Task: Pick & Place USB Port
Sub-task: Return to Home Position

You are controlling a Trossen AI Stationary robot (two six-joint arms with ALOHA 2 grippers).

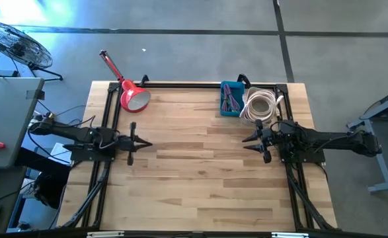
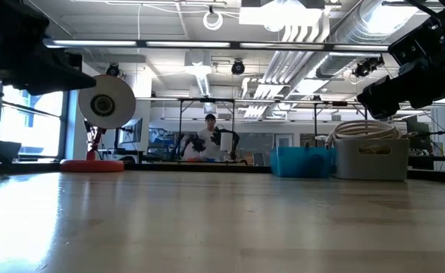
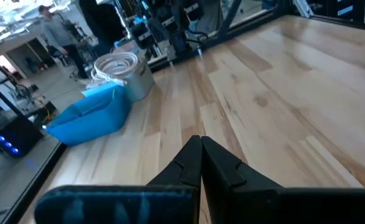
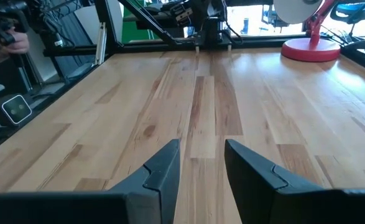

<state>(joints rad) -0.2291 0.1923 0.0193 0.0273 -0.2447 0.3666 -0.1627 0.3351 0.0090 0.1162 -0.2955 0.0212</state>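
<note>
- Dark left arm reaches in well above the table's (image 1: 200, 172) left edge. My left gripper (image 1: 141, 143) points at the middle, its fingers pressed together and holding nothing.
- My right gripper (image 1: 250, 140) faces it from the right edge, with its fingers a narrow gap apart and also empty.
- I see the white cable (image 1: 260, 106) coiled in the gray bin (image 2: 370, 161) at the back right corner, so it has no clear heading.
- The purple cable (image 1: 232, 99) lies lengthwise in the blue bin (image 2: 302, 161) just beside it, running back to front.
- A red lamp (image 1: 134, 98) stands near the back left corner, well apart from both bins.
</note>
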